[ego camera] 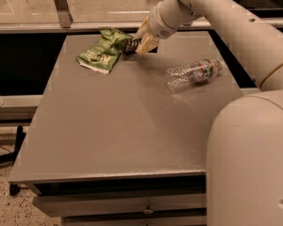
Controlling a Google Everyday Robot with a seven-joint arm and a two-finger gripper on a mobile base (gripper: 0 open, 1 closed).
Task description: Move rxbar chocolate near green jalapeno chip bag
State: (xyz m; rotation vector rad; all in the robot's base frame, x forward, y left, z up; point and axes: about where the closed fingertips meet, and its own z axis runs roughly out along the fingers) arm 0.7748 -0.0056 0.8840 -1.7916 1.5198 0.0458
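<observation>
Tool (138, 44) at far side of desk (118, 126), low over the surface, reaching in from the right on the end of the pale arm (203, 8). Its two tan fingers (148, 42) are releasing the chocolate bar (130, 45). The bar's dark wrapper with white lettering pokes out to the left of the fingertips.

Chocolate bar sits at the tool's tip, between the fingers and the chip bag (102, 54). Its left end is right against the bag's upper right edge, touching or nearly so; cannot tell which. Whether the bar rests on the desk or is held just off it also cannot be told.

Chip bag lies crumpled and flat on the far left part of the desk, green with white lettering, pale edge toward the viewer.

Clear plastic bottle (193, 73) lies on its side to the right of the tool, well apart from bar and bag, cap end pointing toward the right edge of the desk.
</observation>
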